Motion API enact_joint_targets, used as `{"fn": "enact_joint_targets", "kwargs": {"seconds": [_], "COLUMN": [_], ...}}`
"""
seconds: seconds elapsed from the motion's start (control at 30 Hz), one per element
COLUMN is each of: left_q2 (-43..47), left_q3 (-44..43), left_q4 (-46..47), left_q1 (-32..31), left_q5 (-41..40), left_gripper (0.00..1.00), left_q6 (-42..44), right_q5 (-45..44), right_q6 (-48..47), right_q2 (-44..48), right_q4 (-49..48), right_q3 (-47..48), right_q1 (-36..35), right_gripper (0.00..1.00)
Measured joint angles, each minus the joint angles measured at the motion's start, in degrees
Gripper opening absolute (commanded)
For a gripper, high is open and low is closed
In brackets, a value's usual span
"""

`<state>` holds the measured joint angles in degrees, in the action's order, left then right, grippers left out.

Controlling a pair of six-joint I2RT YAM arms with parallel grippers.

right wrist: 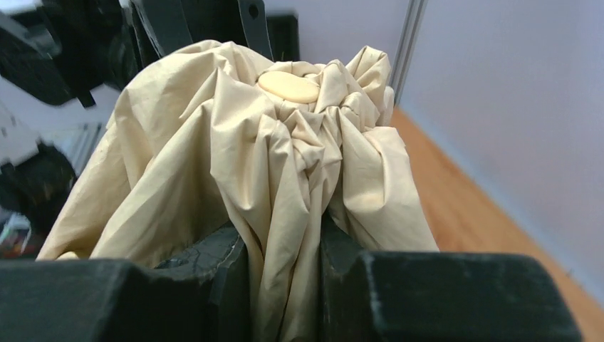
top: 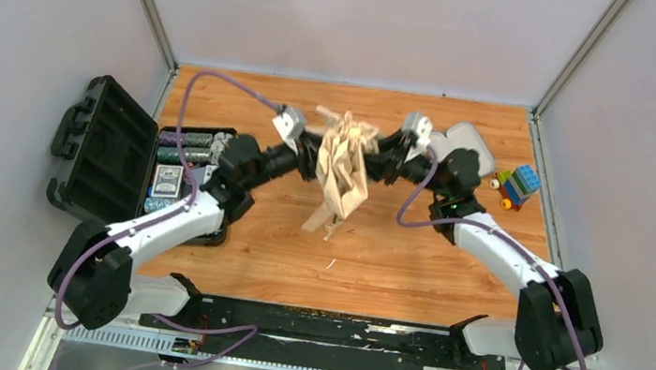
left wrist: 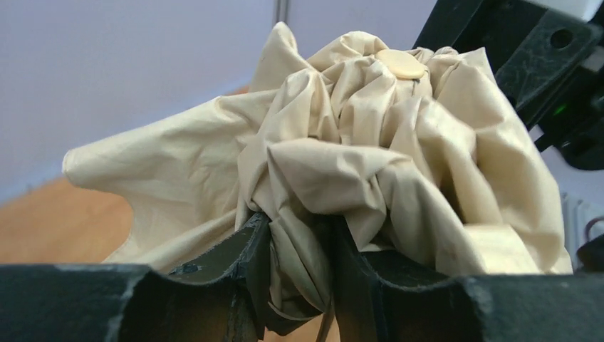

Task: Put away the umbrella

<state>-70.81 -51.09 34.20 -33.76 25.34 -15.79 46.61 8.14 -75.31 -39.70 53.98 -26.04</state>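
The umbrella (top: 341, 175) is a bundle of crumpled beige-tan fabric held up above the middle of the wooden table, between the two arms. My left gripper (top: 310, 166) is shut on its left side, and a fold of the umbrella (left wrist: 356, 164) is pinched between the dark fingers (left wrist: 246, 249). From the right, my right gripper (top: 374, 164) is shut on the opposite side, with a pleat of the umbrella (right wrist: 285, 185) clamped between its fingers (right wrist: 342, 256). A pale round cap (right wrist: 288, 87) shows at the top of the fabric. Loose cloth hangs down toward the table. Shaft and handle are hidden.
An open black case (top: 116, 151) with cans and a card box stands at the left edge. A lilac-grey oval hard case (top: 466, 145) lies at the back right, behind the right arm. A small toy of coloured blocks (top: 517, 186) sits at the right edge.
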Motion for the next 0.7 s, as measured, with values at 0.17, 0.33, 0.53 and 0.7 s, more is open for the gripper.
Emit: {"fn": "enact_joint_targets", "kwargs": {"seconds": [0.17,0.33,0.53,0.7], "left_q2": [-4.1,-12.2,-16.6,-15.2], "left_q3": [20.3,29.6,32.1,31.8], "left_q4": [7.6,13.7,22.0,20.3], "left_q1": [-4.0,-8.4,-10.1,-10.1], "left_q5": [-7.2,-12.5,-16.2,-19.4], "left_gripper": [0.4,0.39,0.47,0.62], "left_q6": [1.9,-0.4,-3.7,-6.3], "right_q5": [-0.6,-4.2,-7.7,-12.0], "right_q6": [-7.0,-10.2,-9.4,-5.0], "right_q2": [-6.9,-16.5,-23.8,-21.9], "right_q4": [-6.2,-12.7,-28.2,-22.6], "right_q3": [-17.7,-25.7,-28.5,-26.8], "right_q1": [-2.5,-4.8,-5.2,-5.3], "right_gripper": [0.0,0.0,0.0,0.0]}}
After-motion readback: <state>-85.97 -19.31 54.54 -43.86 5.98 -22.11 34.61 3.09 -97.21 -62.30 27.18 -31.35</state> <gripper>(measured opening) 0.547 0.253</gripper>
